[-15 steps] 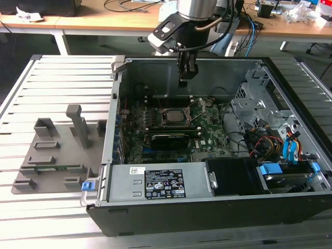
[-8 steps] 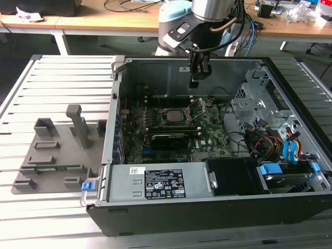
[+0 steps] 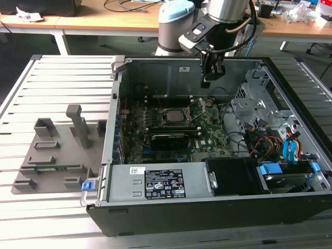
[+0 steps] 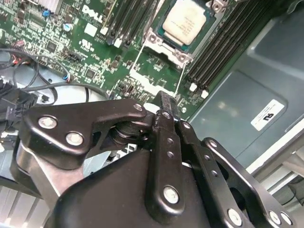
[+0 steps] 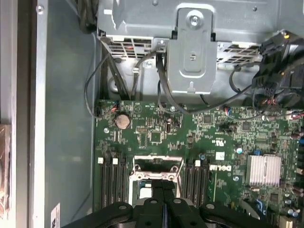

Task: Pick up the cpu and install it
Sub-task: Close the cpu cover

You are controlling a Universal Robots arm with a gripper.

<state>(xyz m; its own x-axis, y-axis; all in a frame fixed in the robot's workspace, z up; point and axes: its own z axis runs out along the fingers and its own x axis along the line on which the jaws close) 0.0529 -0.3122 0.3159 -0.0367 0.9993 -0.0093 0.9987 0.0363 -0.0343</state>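
Silver-topped cpu (image 3: 174, 115) lies flat on the green motherboard (image 3: 212, 137) inside the open computer case (image 3: 155, 67), exterior view. The gripper (image 3: 211, 79) hangs above the board, toward the exterior view's right of the cpu, not touching it. Grey fixture tray (image 3: 52, 155) sits on the slatted table (image 3: 31, 218), beside the case on the exterior view's left.

Second wrist view: cpu (image 4: 184, 21) is seated in its socket (image 4: 167, 51), between the memory slots. The black fingers (image 4: 164, 102) are pressed together with nothing between them, clear of the chip.

First wrist view: gripper (image 5: 164, 187) tips meet along one thin line, nothing held. The socket frame (image 5: 156, 167) is partly behind them.
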